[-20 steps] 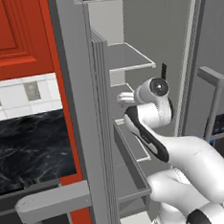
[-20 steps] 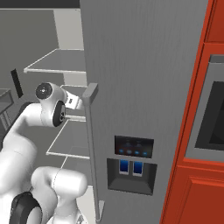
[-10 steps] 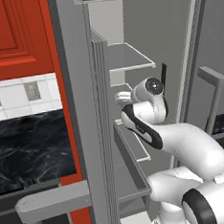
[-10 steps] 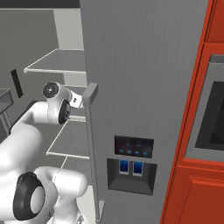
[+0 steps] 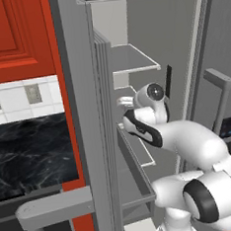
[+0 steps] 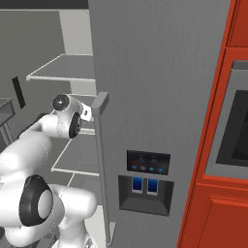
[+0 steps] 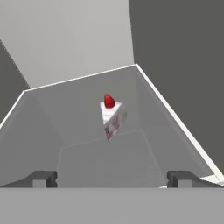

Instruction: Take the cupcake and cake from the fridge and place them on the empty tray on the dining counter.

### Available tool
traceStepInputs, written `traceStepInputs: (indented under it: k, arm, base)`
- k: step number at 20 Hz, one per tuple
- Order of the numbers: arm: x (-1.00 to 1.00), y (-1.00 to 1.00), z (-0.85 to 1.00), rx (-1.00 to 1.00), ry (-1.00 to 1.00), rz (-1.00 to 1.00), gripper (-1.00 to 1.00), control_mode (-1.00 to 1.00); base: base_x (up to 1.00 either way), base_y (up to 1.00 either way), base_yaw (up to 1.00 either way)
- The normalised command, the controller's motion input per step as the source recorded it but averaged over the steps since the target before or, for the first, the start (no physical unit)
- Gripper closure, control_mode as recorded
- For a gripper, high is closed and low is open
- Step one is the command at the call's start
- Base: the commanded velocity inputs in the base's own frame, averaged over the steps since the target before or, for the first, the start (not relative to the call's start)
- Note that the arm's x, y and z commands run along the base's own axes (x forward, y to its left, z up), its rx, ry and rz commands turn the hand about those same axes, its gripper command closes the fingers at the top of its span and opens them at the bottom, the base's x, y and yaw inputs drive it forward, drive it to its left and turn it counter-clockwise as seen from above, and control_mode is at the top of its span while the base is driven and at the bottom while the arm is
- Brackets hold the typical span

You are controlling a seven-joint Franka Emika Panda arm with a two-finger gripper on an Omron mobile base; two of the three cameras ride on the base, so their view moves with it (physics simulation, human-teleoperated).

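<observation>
Gripper (image 7: 112,179): jaws stand fully apart and hold nothing. Both dark tips rise at the bottom of the hand view, one at either side, with bare shelf between them. The wide spread suits an approach that would bracket the target before closing.

Cake (image 7: 112,117): a white wedge topped with a red berry, standing on the grey shelf (image 7: 100,164) inside the fridge (image 6: 155,72). It lies ahead of the tips, centred between their lines and well apart from both. No contact.

Arm: in the left base view the hand reaches past the edge of the open door (image 5: 87,115) into the middle shelf level. In the right base view the wrist sits just behind the vertical bar handle (image 6: 100,160) of the closed door, so the reach is threaded through the open side only.

Judgement: the step in hand is the approach to the cake; the grasp has not begun. The cupcake's position cannot be stated.

Beyond the cake, the shelf ends at the pale back wall (image 7: 65,35).
</observation>
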Motion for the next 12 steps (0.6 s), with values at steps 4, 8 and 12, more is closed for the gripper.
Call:
traceStepInputs:
  k: [4,8,12]
  arm:
    - [0.29,0.0,-0.07,0.0,0.0,0.0,-1.0,-1.0]
    - [0.28,0.0,-0.08,0.0,0.0,0.0,-1.0,-1.0]
    - [0.26,0.0,-0.12,0.0,0.0,0.0,-1.0,-1.0]
  base:
    - [0.0,0.0,0.0]
    - [0.0,0.0,0.0]
    - [0.0,0.0,0.0]
